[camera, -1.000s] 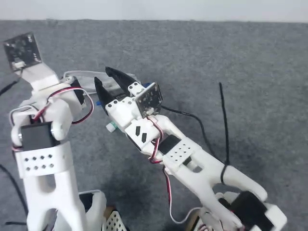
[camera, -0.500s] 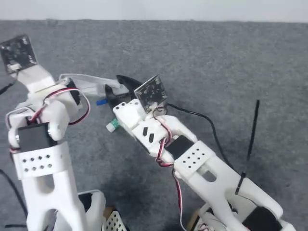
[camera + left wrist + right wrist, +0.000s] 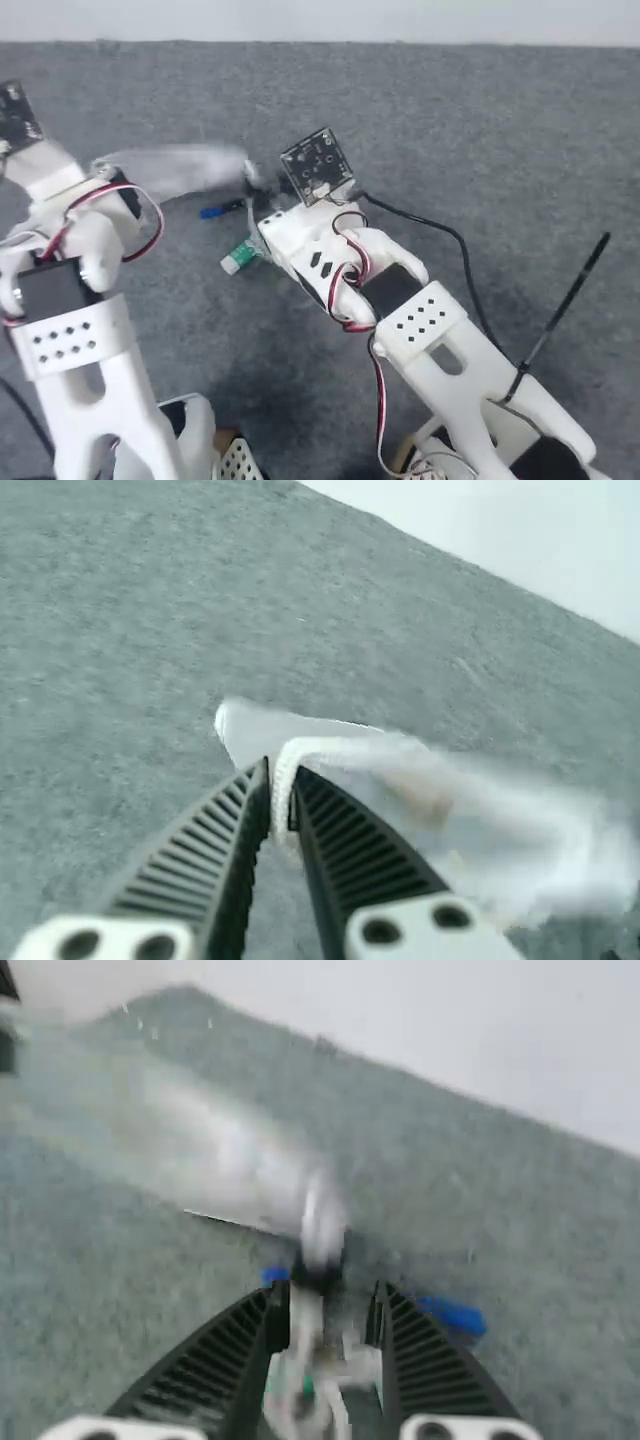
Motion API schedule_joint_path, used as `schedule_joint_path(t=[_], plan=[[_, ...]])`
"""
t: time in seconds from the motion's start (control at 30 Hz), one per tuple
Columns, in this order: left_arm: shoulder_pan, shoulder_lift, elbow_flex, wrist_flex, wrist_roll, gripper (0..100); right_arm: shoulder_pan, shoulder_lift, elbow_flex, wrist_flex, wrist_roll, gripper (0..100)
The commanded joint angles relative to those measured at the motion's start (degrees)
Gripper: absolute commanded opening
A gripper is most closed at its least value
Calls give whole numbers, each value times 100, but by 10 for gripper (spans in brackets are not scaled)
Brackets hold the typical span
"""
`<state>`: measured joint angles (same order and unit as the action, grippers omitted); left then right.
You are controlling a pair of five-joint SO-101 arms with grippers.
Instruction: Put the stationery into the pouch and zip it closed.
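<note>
Jaws pressed together, the left gripper (image 3: 280,770) pinches the white rim of the soft, translucent plastic pouch (image 3: 430,800), which hangs above the grey carpeted counter (image 3: 480,120). The right gripper (image 3: 330,1295) stands parted at the pouch's far end, possibly around the zip pull; blur hides any contact. A blue pen (image 3: 222,210) and a white-and-green stick (image 3: 238,258) lie on the counter nearby. The pouch looks light and floppy, best taken at its stiffer rim.
</note>
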<state>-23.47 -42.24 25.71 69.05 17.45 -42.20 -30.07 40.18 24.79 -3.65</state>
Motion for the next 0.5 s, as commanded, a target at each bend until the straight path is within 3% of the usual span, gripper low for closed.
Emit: schedule_joint_path(t=[0.0, 0.37, 0.47], plan=[[-229, -35, -119, -132, 35, 11, 101, -251, -484, 611, 53, 124], [-501, -44, -127, -149, 62, 11, 620, -180, -492, 760, 88, 118], [-501, -44, -127, -149, 62, 11, 681, 198, -510, 760, 440, 118]])
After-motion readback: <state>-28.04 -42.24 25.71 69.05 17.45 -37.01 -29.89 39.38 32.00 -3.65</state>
